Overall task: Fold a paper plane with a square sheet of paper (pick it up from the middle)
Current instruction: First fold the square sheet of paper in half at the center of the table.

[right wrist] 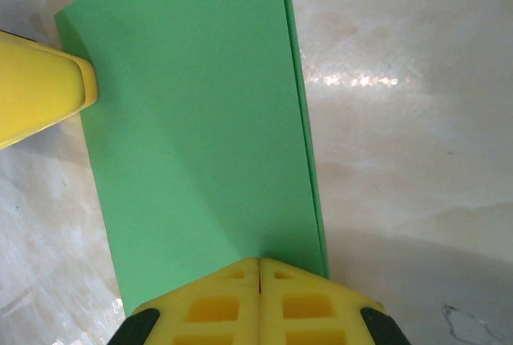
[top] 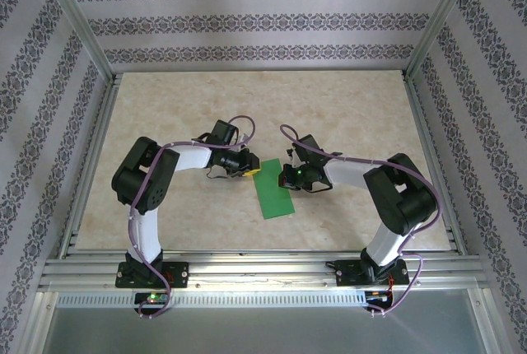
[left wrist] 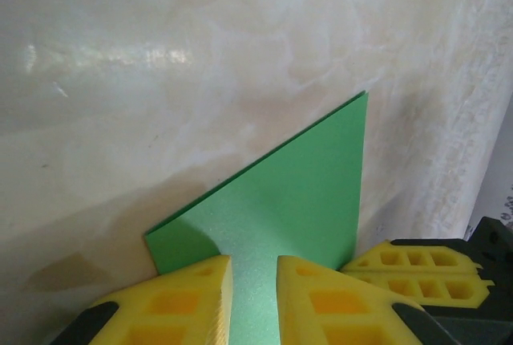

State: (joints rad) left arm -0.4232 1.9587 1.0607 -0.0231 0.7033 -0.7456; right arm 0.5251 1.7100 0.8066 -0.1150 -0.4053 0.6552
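Observation:
The square sheet of paper [top: 272,192] is bright green and lies folded into a long rectangle on the table between the two arms. My left gripper [top: 251,171] rests on its far left corner. In the left wrist view its yellow fingers [left wrist: 184,297] stand slightly apart over the green paper [left wrist: 296,200], with nothing pinched between them. My right gripper [top: 284,177] is shut, and its joined tips [right wrist: 259,263] press down on the paper [right wrist: 192,136] near the open edge. One left fingertip [right wrist: 40,92] touches the sheet's corner in the right wrist view.
The beige marbled table [top: 181,107] is bounded by an aluminium frame [top: 247,272] at the near edge and by patterned walls on the other sides. The right gripper's fingers [left wrist: 425,269] sit close beside the left gripper.

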